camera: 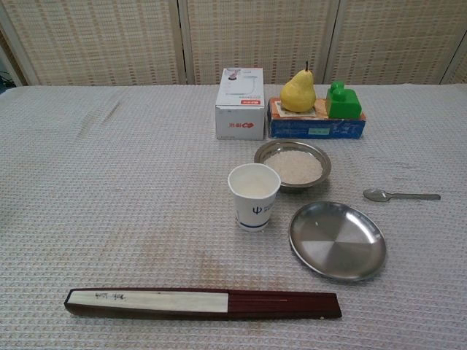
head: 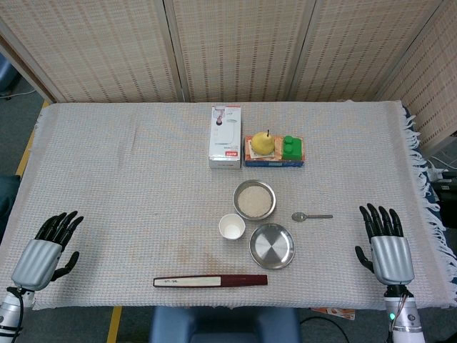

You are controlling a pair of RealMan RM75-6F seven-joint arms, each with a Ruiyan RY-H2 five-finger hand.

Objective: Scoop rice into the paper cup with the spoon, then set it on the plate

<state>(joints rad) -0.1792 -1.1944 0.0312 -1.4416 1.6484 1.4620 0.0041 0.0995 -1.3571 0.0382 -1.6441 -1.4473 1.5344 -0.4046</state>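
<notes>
A metal bowl of rice [head: 254, 199] [camera: 292, 165] sits mid-table. In front of it and to its left stands a white paper cup [head: 231, 226] [camera: 254, 195], upright. An empty metal plate [head: 271, 246] [camera: 337, 240] lies just right of the cup. The metal spoon [head: 311, 216] [camera: 400, 195] lies flat on the cloth, right of the bowl, handle pointing right. My left hand [head: 46, 249] hovers open at the table's near left corner. At the near right edge my right hand [head: 386, 245] is open, well right of the spoon. Neither hand shows in the chest view.
A closed folding fan [head: 210, 281] [camera: 202, 303] lies along the front edge. Behind the bowl stand a white box [head: 225, 136] [camera: 240, 103] and a blue box [head: 274, 153] [camera: 316, 123] bearing a yellow pear [head: 262, 141] [camera: 298, 92] and a green block [head: 292, 146] [camera: 342, 100].
</notes>
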